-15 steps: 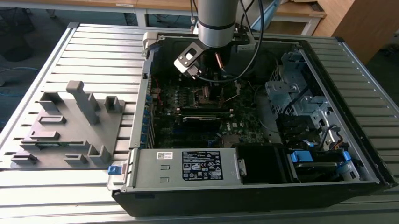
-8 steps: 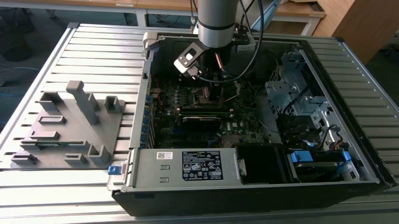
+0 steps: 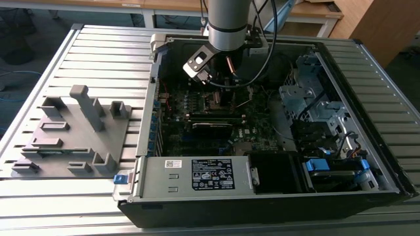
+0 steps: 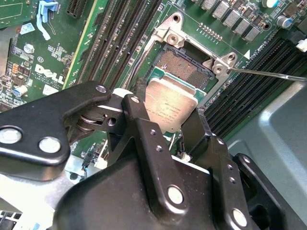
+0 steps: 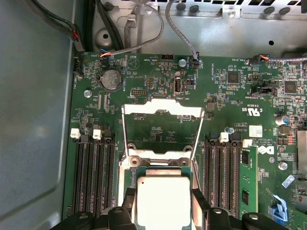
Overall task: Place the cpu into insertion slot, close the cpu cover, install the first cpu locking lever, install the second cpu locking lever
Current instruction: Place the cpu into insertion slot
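Gripper [image 4: 171, 114] fingers clamp the cpu [image 4: 173, 100] by two opposite edges in the second wrist view, at the edge of the insertion slot [image 4: 186, 67], whose dark pin field lies bare. The first wrist view adds the cpu cover [image 5: 162, 108], swung open beyond the socket. The exterior view shows the arm [image 3: 226, 22] reaching into the computer case [image 3: 262, 214] on the desk [image 3: 105, 54].

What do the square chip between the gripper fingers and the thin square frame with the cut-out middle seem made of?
The square cpu: its top looks like shiny silvery metal, glaring white in the first wrist view. The cpu cover: probably thin stamped sheet metal, bright, with glinting edges.
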Motion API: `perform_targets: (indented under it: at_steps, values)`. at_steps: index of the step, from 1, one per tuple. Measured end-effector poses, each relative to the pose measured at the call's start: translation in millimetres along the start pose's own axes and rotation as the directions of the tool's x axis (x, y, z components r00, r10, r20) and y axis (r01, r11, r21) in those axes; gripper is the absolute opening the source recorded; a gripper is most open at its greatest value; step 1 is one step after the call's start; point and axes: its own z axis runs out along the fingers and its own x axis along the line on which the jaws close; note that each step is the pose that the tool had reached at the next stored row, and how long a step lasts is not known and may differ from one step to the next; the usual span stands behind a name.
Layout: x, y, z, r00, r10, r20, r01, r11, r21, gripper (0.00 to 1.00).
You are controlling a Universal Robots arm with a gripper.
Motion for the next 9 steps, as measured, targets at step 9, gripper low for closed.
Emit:
perform_targets:
  at_steps: [9]
  values:
    - [0.2,-5.4,-0.3,1.0000,0.000,-0.0001,0.000,1.0000,0.0000,0.54]
